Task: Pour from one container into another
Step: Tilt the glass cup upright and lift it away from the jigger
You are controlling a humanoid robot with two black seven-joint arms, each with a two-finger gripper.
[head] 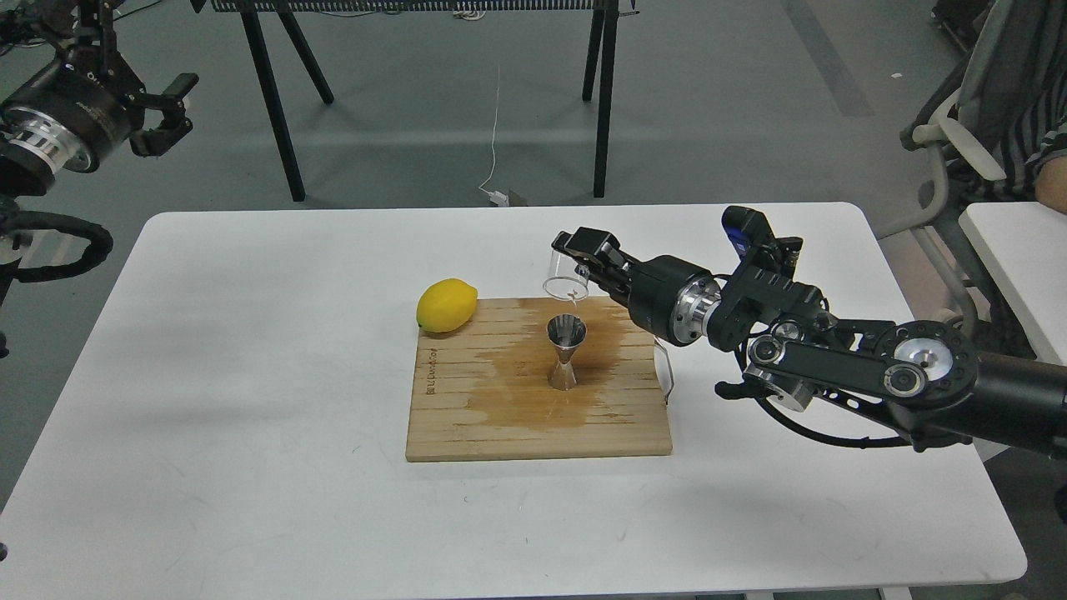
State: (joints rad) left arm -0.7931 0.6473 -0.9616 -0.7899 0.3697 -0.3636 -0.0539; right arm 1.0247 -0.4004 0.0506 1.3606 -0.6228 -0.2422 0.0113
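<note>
Head view. My right hand [583,260] is gripping the small clear glass cup [567,277], its fingers closed on the cup's wall, and is holding it tipped with the mouth facing down, directly above the shiny hourglass-shaped steel jigger [565,352]. The jigger is standing upright near the middle of the rectangular wooden board [467,417], inside a dark wet patch [533,392]. A yellow lemon [447,305] is resting at the board's far left corner. The board is lying on the white counter [250,417]. My left hand [167,117] is hovering high at the left, well apart from the board, with its fingers parted and holding nothing.
</note>
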